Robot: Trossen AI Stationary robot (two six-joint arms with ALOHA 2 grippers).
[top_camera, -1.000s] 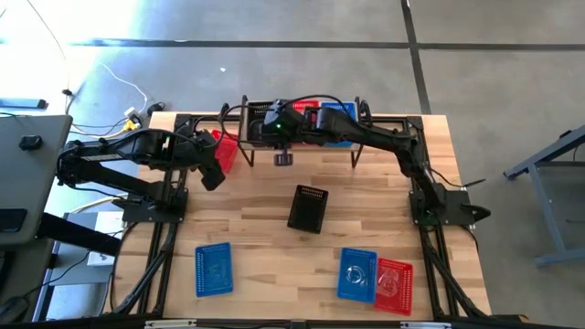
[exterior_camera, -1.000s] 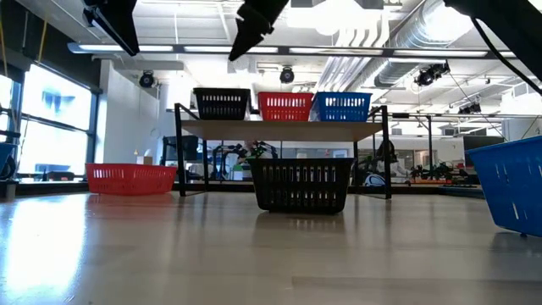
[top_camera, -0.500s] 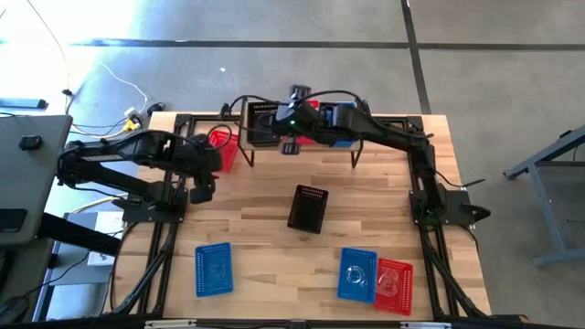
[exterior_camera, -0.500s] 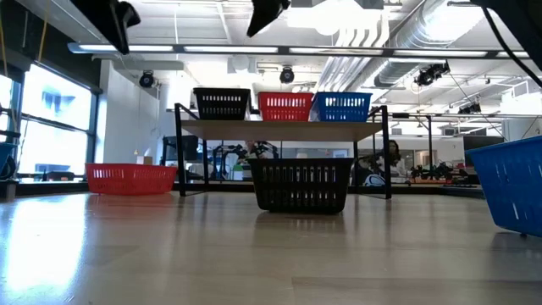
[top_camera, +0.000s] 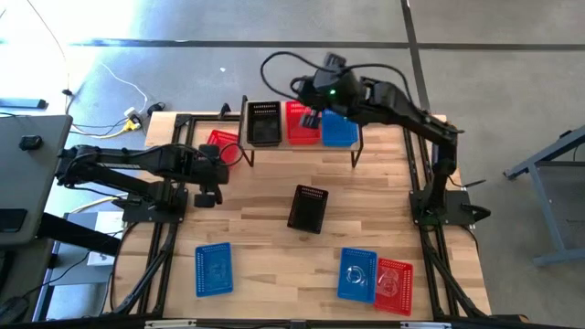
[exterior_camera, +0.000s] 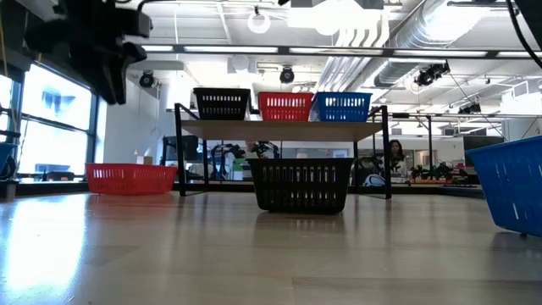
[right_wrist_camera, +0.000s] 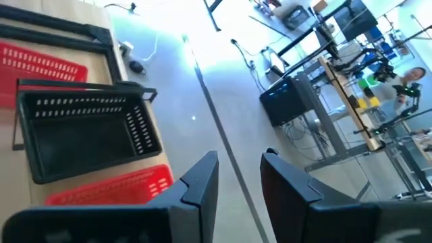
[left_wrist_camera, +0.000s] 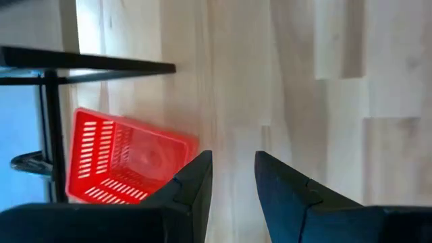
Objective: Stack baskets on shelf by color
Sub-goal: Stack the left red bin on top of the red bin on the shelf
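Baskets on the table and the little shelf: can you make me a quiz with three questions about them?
1. True or false: three baskets stand on the shelf.
2. Which basket on the shelf is in the middle: A black, B red, C blue?
3. What colour is the basket alone in the middle of the table?

Key
1. True: the black basket, the red basket and the blue basket.
2. B.
3. Black: the lone black basket.
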